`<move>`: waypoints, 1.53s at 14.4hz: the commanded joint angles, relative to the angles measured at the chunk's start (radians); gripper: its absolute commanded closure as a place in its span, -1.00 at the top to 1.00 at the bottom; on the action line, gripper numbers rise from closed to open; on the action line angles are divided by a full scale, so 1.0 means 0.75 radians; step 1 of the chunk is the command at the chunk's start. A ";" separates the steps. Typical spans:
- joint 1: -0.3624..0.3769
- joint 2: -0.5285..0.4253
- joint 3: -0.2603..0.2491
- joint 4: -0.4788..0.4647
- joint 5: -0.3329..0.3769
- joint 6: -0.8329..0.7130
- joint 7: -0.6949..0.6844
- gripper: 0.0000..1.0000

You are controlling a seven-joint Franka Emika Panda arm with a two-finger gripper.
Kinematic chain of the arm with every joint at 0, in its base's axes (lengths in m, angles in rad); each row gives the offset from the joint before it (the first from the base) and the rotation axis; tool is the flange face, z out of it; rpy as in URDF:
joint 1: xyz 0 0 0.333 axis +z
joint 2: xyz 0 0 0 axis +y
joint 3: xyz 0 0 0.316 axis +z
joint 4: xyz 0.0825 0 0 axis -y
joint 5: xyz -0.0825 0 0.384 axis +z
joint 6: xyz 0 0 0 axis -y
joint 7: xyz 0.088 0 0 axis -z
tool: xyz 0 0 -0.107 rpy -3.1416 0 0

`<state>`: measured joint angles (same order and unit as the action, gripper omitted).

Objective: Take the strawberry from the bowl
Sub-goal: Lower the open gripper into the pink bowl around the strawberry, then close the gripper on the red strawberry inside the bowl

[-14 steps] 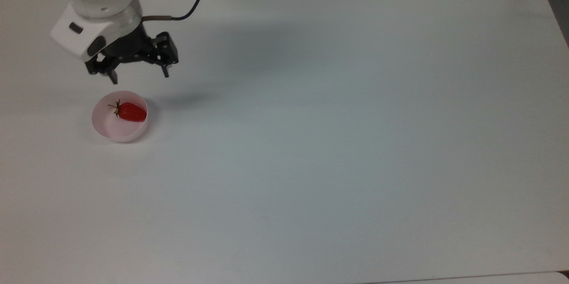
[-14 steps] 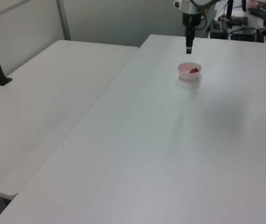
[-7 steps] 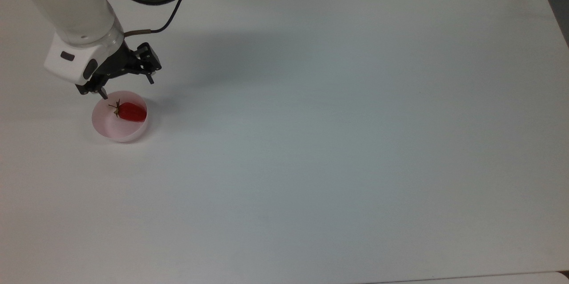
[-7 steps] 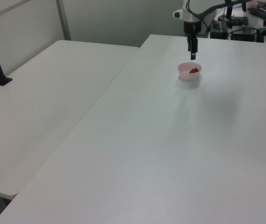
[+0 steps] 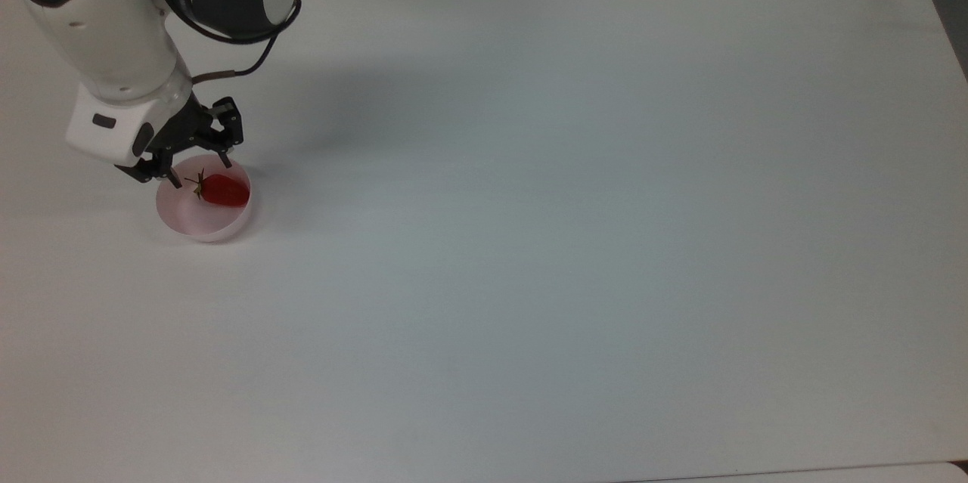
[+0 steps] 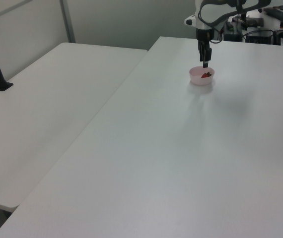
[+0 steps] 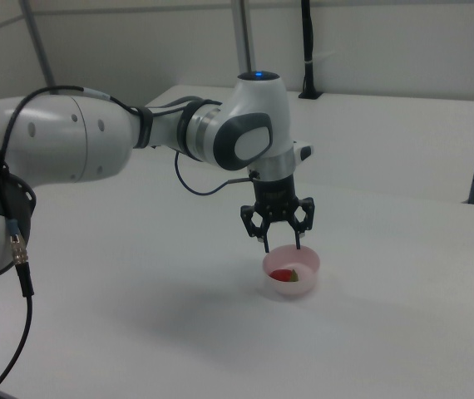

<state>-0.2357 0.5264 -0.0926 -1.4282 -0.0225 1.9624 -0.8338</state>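
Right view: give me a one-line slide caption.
Open gripper poised just above the pink bowl holding a strawberry on the white table.

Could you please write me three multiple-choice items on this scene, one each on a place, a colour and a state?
1. Where is the strawberry?
A. Inside the bowl
B. On the table beside the bowl
C. Held in the hand

2. What colour is the bowl?
A. Blue
B. Pale pink
C. Green

3. How does the hand stand?
A. Shut on the strawberry
B. Open above the bowl's rim
C. Shut, resting flat on the table

Answers:
1. A, since the top view shows the red fruit lying on the bowl's inside.
2. B, since its wall reads pale pink against the white table in the top and right views.
3. B, since the right view shows its two fingers spread apart over the bowl, with the strawberry lying free below.
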 commanded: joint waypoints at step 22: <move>0.005 0.155 -0.003 0.010 -0.150 0.104 -0.015 0.26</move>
<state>-0.2353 0.6379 -0.0925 -1.4273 -0.1246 2.0249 -0.8575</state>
